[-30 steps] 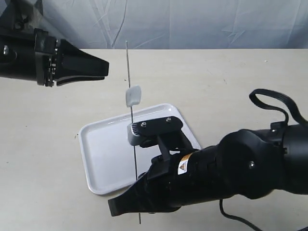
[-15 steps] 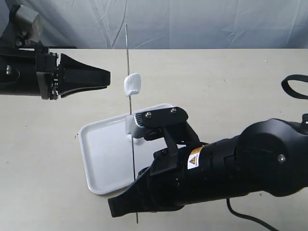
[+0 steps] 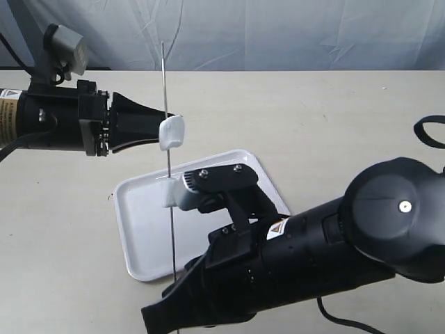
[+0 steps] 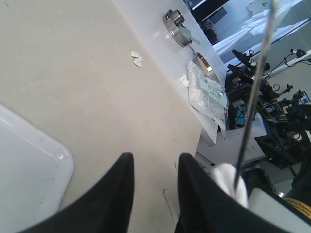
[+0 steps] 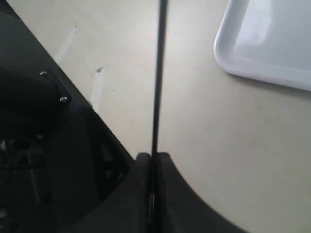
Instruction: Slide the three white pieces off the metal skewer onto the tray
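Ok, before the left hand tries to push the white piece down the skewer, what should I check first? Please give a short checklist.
1. Right hand shut on the metal skewer: ok.
2. Skewer standing upright: ok.
3. Left hand open: ok.
4. White piece between the left fingers: not ok. It sits beside one finger, outside the gap.
5. Piece directly above the tray: cannot tell.
6. Other two pieces: cannot tell. Only one shows clearly on the skewer.
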Controlling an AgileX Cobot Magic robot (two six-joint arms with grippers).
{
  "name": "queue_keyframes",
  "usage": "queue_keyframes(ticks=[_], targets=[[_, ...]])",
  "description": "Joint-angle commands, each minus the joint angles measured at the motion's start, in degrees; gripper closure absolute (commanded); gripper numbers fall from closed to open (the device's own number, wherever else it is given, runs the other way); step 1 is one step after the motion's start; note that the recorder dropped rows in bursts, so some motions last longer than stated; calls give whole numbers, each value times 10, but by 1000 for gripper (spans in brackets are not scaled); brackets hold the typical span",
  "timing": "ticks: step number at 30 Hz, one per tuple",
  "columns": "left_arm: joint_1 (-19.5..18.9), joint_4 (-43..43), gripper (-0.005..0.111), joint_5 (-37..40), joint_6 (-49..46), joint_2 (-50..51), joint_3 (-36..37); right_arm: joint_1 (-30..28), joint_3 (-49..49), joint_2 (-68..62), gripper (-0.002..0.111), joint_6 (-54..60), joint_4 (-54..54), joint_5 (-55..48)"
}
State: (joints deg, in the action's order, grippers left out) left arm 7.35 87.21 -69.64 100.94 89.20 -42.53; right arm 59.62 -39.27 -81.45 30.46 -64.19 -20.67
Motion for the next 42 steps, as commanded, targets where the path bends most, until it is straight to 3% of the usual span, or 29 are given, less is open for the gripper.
queue_keyframes(ticks=[1,16,24,42], targets=[[3,-19,76,-3,-24,8,3,-2,0,5,109,68,-59,-12],[3,1,76,-3,7,5,3,-2,0,5,109,87,-72,-1],[3,5,76,-3,31,-45,3,-2,0,3,109,87,-68,22],[2,120,76,-3,83,-99,3,-2,0,-11,109,84,-68,23]])
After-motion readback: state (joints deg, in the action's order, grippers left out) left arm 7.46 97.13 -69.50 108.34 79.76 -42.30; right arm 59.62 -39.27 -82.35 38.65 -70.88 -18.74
